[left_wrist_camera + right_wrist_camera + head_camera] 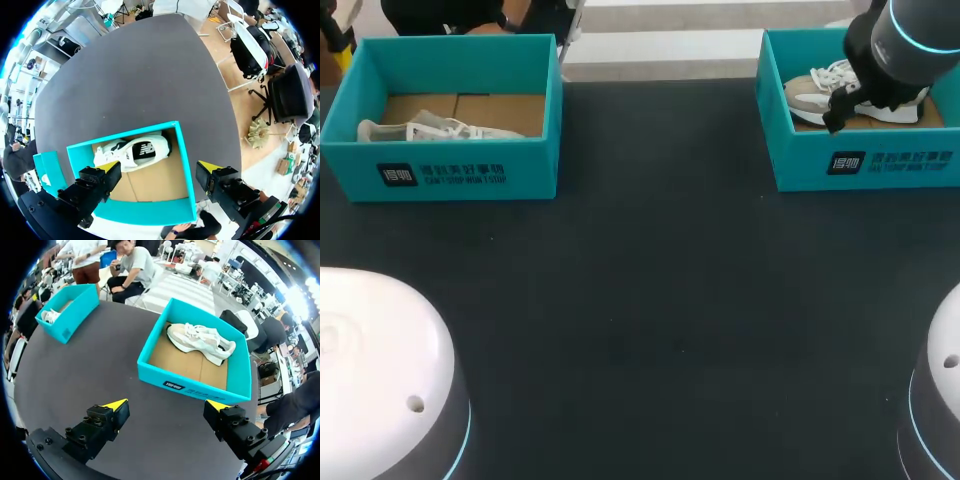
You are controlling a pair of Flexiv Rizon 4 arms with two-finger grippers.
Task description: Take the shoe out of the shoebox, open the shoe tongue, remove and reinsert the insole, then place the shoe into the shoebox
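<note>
Right gripper (167, 405) is spread wide, nothing in it. The beige shoe (200, 342) sits ahead in the right shoebox (190, 385). Left gripper (159, 166) is spread too, over the left shoebox (140, 212) holding a white shoe (135, 150). From the head view, my right arm (900, 50) hides part of the beige shoe.

I see dark print (441, 175) on the front wall of the left shoebox (360, 160), the same on the right shoebox (800, 160); characters too small for me to read.
</note>
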